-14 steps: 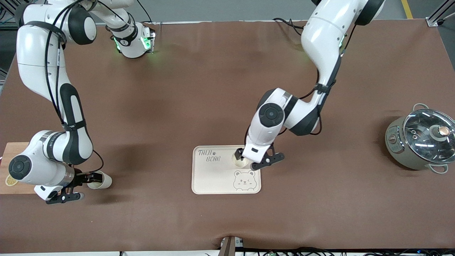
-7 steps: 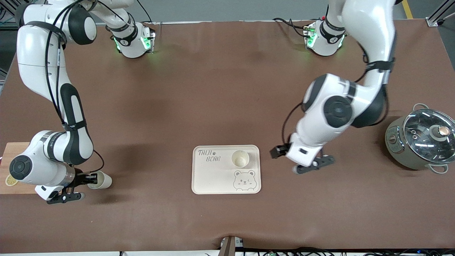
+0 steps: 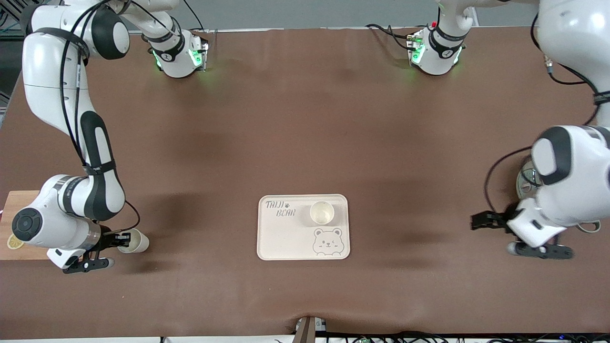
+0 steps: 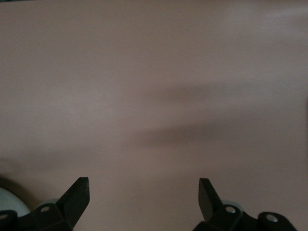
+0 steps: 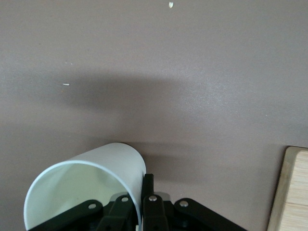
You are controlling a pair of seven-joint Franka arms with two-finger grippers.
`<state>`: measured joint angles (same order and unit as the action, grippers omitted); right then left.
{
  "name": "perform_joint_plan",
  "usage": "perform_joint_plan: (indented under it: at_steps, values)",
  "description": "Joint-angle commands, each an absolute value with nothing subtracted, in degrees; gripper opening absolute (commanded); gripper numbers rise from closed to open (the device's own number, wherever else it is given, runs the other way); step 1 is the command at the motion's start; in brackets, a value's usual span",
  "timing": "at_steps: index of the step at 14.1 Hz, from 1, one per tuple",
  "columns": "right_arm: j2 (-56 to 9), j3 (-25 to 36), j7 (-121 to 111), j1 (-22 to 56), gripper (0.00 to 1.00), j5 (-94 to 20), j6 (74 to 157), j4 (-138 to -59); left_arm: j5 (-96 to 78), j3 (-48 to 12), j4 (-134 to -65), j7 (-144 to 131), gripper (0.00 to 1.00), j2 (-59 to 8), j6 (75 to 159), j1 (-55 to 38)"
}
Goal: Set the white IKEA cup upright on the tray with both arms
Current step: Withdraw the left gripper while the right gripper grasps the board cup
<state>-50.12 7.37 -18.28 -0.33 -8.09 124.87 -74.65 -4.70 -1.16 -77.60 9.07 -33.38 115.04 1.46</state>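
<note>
Since a second ago the left arm has swung away from the flat cream rectangular tray with the bear drawing (image 3: 303,227), leaving a small white cup (image 3: 321,212) standing upright on it, mouth up, beside the lettering. That arm's black two-finger left gripper (image 3: 519,237) now hangs over the brown surface (image 3: 305,133) at the left arm's end, close to the grey lidded pot (image 3: 526,177), which the arm mostly hides; its fingers (image 4: 77,195) stand wide apart with nothing between them.

Over at the right arm's end, the right gripper (image 3: 106,247) has pressed its fingers together on the rim of a second white cup (image 3: 134,241), which lies on its side on the surface, just beside the wooden cutting board (image 3: 14,238). The right arm is folded low, elbow up, wrist pointing straight down at the surface.
</note>
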Motion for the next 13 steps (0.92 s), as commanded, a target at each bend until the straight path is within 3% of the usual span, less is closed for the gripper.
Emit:
perform_joint_plan:
  at_steps: [1, 6, 10, 13]
  values:
    - [-49.4, 6.33, -17.41, 0.09, 0.0, -10.19, 118.26, -72.61, -5.27, -1.41, -77.87, 9.06, 1.0, -36.72, 117.85, 0.7]
    - [-48.08, 6.42, 0.48, 6.75, 0.0, -10.72, 102.06, -62.41, -5.01, -1.41, -78.49, -4.44, 1.0, -34.74, 117.7, -4.55]
    - [-45.97, 6.42, 16.66, 14.31, 0.0, -10.81, 100.46, -62.23, -0.88, -1.85, -78.13, -9.67, 1.0, -24.29, 105.31, -8.08]
    - [-46.05, 6.42, 28.79, 20.2, 0.0, -10.72, 101.42, -61.7, -1.23, -1.93, -78.31, -4.78, 1.0, -15.58, 97.42, -5.02]
